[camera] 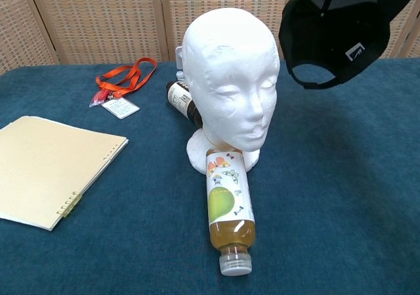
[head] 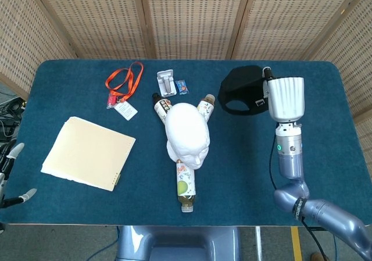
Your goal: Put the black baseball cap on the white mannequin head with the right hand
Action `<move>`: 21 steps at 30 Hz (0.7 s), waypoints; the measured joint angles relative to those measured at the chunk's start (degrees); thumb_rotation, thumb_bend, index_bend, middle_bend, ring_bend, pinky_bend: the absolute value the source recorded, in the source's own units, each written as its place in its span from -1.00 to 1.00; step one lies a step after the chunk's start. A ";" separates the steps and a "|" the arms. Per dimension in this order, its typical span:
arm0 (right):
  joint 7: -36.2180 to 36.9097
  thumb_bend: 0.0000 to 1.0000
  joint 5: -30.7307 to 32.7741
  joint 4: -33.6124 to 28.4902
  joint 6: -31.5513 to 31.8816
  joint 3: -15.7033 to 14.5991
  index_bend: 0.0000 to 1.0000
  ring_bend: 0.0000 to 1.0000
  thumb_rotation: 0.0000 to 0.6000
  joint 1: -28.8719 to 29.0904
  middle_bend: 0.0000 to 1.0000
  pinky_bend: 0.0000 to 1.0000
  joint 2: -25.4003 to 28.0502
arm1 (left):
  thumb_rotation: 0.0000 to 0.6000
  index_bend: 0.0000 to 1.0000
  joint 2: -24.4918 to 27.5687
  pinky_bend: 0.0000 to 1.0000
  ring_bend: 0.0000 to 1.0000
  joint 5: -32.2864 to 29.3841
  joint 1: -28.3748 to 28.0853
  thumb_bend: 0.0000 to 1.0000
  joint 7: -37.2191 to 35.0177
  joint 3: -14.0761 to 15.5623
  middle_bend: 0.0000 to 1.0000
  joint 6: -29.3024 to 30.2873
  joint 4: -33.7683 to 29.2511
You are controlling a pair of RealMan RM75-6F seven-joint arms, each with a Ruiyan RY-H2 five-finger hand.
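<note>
Status: I have the cap (camera: 341, 29) lifted off the bench (head: 325, 133) and hanging in the air, open side turned toward the chest camera, with its strap gap at the low edge. It is not yet on the mannequin head (camera: 231, 88); I judge the pickup done, with the carry across and the lowering left.

Right hand (head: 266, 92): in the head view I see mostly the wrist housing, with the cap spreading out to its left. The fingers themselves are hidden, so I cannot tell how they lie, but the cap hangs clear of the bench from that hand, so I take it as held. In the chest view the hand does not show, only the cap at the top right.

Mannequin head: upright on the bench, to the left of my right hand and lower than the cap, apart from it.

Bottle (camera: 228, 208): lying at the mannequin's base, well left of and below the hand.

Left hand (head: 9, 177): at the far left edge, fingertips apart, nothing in it.
</note>
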 measured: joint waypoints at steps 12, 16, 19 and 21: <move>-13.37 0.37 9.19 -5.38 -1.35 5.25 0.81 1.00 1.00 8.08 1.00 1.00 0.06 | 1.00 -1.00 0.41 -1.00 -1.00 -0.91 -0.38 -1.00 -1.21 -0.23 -1.00 -0.77 0.11; -17.97 0.37 11.65 -6.07 -1.36 6.00 0.81 1.00 1.00 11.27 1.00 1.00 -0.87 | 1.00 -1.00 0.61 -1.00 -1.00 -1.40 -0.65 -1.00 -2.00 -0.35 -1.00 -1.39 0.24; -20.79 0.37 13.28 -6.14 -1.12 6.19 0.81 1.00 1.00 13.81 1.00 1.00 -1.80 | 1.00 -1.00 0.88 -1.00 -1.00 -1.83 -0.91 -1.00 -2.97 -0.48 -1.00 -1.94 0.39; -22.26 0.37 13.94 -6.16 -0.89 6.11 0.81 1.00 1.00 15.29 1.00 1.00 -2.42 | 1.00 -1.00 1.08 -1.00 -1.00 -2.14 -1.07 -1.00 -3.63 -0.58 -1.00 -2.28 0.51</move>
